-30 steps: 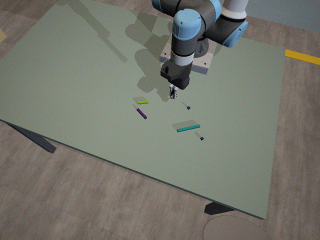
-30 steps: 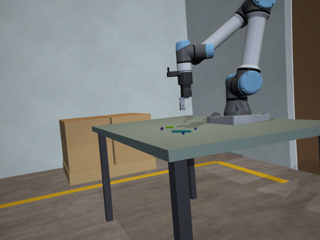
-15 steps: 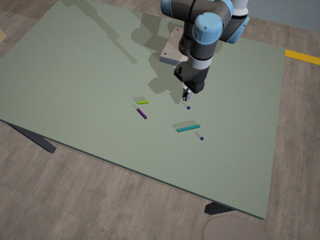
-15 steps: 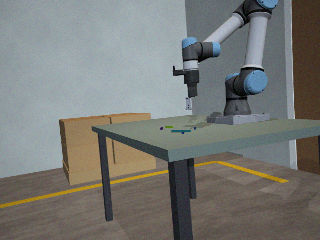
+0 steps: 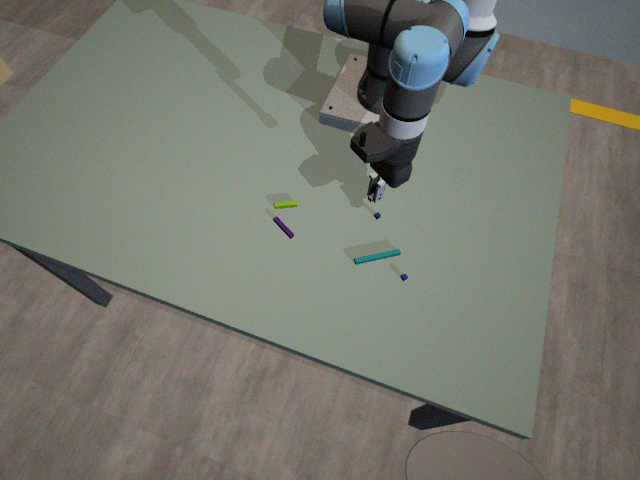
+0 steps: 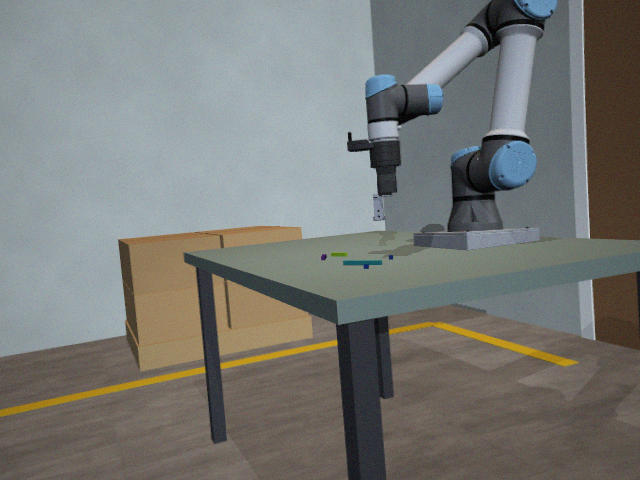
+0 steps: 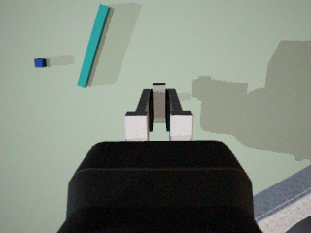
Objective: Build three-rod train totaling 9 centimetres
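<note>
My gripper (image 5: 375,193) hangs well above the table and is shut on a grey rod (image 7: 158,103), which stands between the fingers in the wrist view; it also shows in the exterior view (image 6: 378,208). On the table lie a lime rod (image 5: 285,204), a purple rod (image 5: 283,227), a turquoise rod (image 5: 376,256) and two small blue rods, one (image 5: 377,215) just below the gripper and one (image 5: 404,277) past the turquoise rod. The wrist view shows the turquoise rod (image 7: 93,46) and one blue rod (image 7: 40,62).
The arm's grey base plate (image 5: 342,101) sits at the back of the table. Cardboard boxes (image 6: 211,294) stand on the floor behind the table.
</note>
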Robot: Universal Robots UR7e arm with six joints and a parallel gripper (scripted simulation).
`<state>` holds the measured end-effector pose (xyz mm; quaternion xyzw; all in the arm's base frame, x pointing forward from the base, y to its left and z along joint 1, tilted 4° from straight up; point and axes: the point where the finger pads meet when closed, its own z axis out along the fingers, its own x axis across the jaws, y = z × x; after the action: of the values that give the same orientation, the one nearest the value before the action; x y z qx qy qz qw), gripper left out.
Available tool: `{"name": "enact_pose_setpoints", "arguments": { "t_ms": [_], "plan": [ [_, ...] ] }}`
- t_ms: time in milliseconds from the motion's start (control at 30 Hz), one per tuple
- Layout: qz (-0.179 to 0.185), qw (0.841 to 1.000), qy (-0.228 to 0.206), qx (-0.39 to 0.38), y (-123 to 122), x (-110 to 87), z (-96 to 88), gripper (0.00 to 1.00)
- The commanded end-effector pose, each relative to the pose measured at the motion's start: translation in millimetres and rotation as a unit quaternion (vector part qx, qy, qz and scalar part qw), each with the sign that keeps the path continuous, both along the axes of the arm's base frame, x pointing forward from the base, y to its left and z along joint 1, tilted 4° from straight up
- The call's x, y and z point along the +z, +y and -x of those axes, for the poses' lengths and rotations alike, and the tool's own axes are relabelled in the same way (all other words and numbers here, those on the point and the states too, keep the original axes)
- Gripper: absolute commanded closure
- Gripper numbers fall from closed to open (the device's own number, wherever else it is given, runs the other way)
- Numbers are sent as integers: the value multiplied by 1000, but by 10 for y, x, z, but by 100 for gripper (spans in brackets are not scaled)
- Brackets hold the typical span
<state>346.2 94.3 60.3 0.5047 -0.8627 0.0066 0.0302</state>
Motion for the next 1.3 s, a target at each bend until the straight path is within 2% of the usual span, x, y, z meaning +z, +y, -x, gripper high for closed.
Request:
{"name": "enact_pose_setpoints", "arguments": {
  "t_ms": [0,200,567,633,867,1267],
  "plan": [
    [0,1000,1,0,8,-33,9,76],
    [0,1000,2,0,3,-117,15,76],
    [0,1000,2,-1,-22,-578,36,76],
    [0,1000,2,-1,-22,-578,36,76],
    [0,1000,2,-1,-31,-813,48,76],
    [0,1000,1,0,-31,-886,46,76]
  ]
}}
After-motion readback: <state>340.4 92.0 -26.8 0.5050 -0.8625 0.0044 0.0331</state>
